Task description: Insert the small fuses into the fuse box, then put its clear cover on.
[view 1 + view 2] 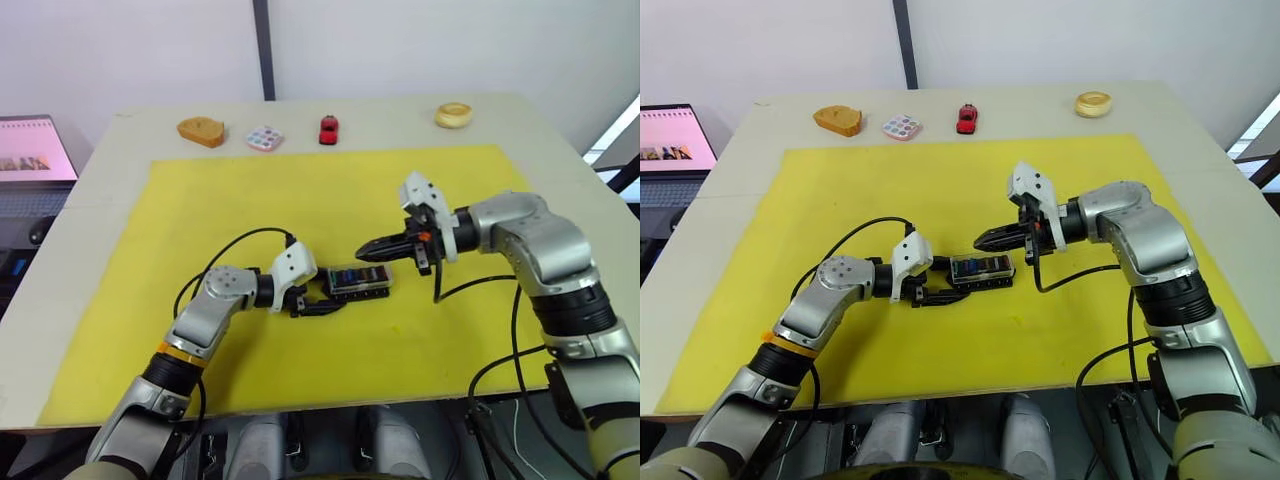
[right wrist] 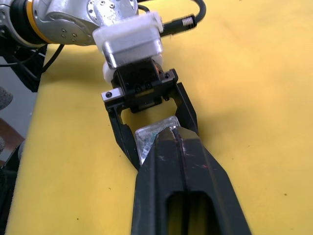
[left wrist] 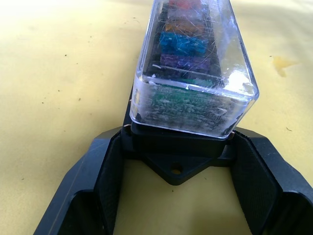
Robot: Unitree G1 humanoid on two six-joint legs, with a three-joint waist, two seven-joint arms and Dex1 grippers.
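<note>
The black fuse box [image 1: 358, 281] lies in the middle of the yellow mat [image 1: 250, 350], and the clear cover [image 3: 195, 63] sits on top of it. Through the cover I see the small fuses [image 3: 183, 44], among them blue, purple, green and red ones. My left gripper [image 1: 334, 299] grips the box's black base at its left end, a finger [image 3: 105, 166] on each side. My right gripper [image 1: 366, 249] is shut, with nothing between its fingers. Its tip [image 2: 168, 134] hovers above the cover's top from the right.
Along the table's far edge stand an orange-brown block [image 1: 201, 131], a pastel-dotted palette [image 1: 264, 138], a red toy car [image 1: 328, 129] and a yellow ring [image 1: 454, 115]. A laptop [image 1: 35, 150] sits off the table's left side. Black cables loop from both wrists over the mat.
</note>
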